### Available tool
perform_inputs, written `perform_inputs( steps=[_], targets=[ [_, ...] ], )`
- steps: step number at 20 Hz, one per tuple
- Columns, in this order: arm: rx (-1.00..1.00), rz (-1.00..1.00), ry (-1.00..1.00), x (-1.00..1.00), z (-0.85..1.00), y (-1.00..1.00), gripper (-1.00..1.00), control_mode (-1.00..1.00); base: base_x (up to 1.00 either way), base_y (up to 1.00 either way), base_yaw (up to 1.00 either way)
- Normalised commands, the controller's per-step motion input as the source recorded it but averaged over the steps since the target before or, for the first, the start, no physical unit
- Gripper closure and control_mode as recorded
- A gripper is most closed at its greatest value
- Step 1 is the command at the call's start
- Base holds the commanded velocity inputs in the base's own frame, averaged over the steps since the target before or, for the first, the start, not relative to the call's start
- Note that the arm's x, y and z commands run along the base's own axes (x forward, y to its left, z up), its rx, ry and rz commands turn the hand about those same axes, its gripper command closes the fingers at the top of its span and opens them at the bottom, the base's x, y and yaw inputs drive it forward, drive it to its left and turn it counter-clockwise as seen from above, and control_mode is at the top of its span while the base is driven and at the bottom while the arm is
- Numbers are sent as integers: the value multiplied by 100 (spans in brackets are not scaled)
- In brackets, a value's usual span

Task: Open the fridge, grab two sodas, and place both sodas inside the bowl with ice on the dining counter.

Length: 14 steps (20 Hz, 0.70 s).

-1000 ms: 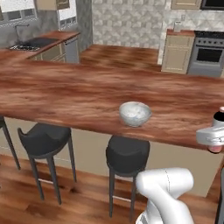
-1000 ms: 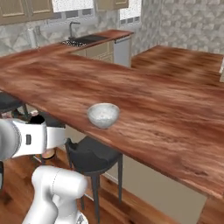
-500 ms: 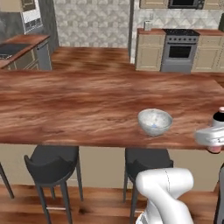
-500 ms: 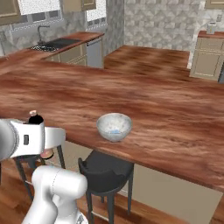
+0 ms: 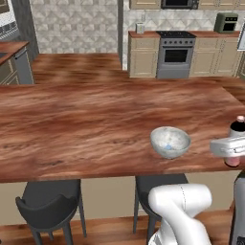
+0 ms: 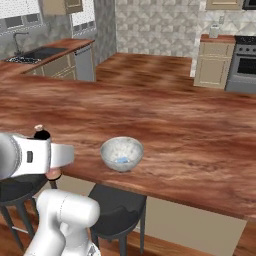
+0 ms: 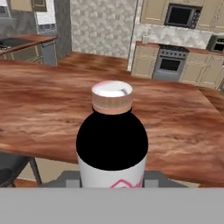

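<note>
While your gripper (image 5: 232,148) is closed on a soda (image 7: 112,144), held upright just off the near edge of the dining counter (image 5: 86,124), you've got fridge + grab done for this bottle, w/ drop-off left. Bowl with ice (image 5: 170,142) sits on the counter near that edge, beside the hand, no bottle in it that I can see. Judging by that, both sodas are yet to go in.
</note>
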Motion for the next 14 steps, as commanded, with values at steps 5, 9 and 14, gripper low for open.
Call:
perform_inputs(
  steps=[5,9,14],
  targets=[
    [-3,-19,20,96,0,9,100,-100,0,0,0],
    [-2,-5,31,100,-1,-7,100,-100,0,0,0],
    [0,1,36,96,-24,-38,100,-100,0,0,0]
  ],
)
